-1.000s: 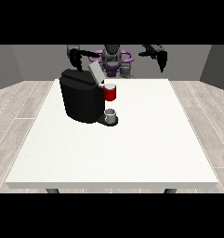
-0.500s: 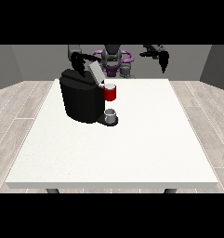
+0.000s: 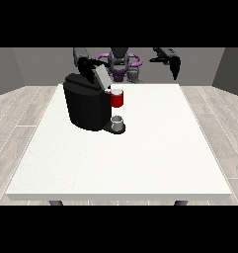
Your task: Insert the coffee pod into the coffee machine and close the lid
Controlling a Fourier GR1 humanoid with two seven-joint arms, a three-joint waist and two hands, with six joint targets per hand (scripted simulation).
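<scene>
The hand at the view's left (image 3: pixel 85 64) rests on the raised lid (image 3: pixel 101 76) of the coffee machine (image 3: pixel 87 103) (fingers unreadable); closing seems underway, pod seen in the red holder.

This is a plain indoor room set up as a test space for a robot, with little that marks it as a home or a shop. A large white desk (image 3: pixel 140 158) on dark legs fills the middle, standing on a floor (image 3: pixel 17 118) of pale grey wood-look planks. Bare grey walls (image 3: pixel 36 64) close the room behind. A black coffee machine (image 3: pixel 86 106) on the desk gives a slight kitchen touch, and the humanoid robot (image 3: pixel 121 62) stands behind the desk.
</scene>
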